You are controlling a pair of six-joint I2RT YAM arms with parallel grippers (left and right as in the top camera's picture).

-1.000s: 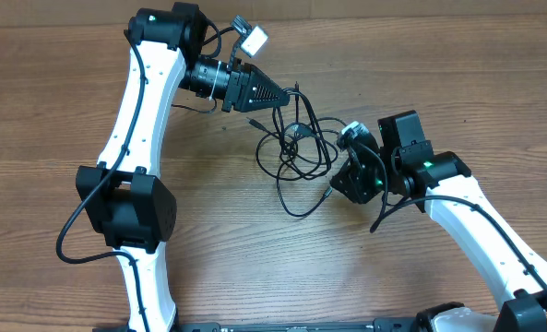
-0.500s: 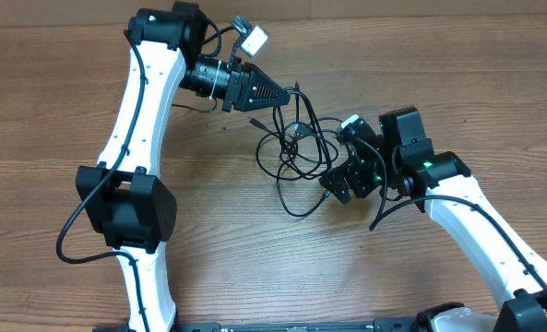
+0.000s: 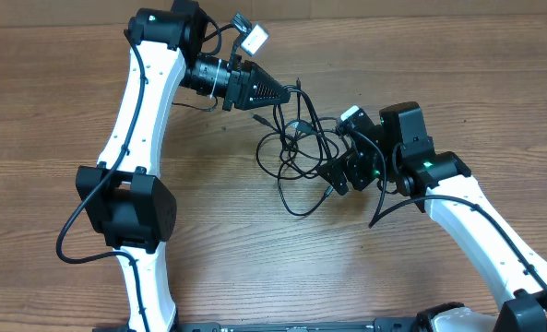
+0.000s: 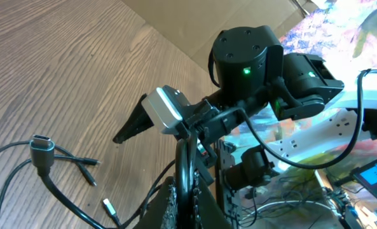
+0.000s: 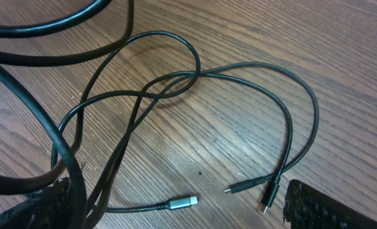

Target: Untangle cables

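Two changes: our right jaws have spread wide and edged into the cables (image 3: 296, 152) lying mid-table; left jaws stay pinched on a strand. We reckon we're set for a second grab and pull-apart.

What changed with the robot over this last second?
The right fingers spread open and edged forward, closer to the cables. The left fingers stayed shut on the cables, that arm kept its place, and the tangle did not visibly shift.
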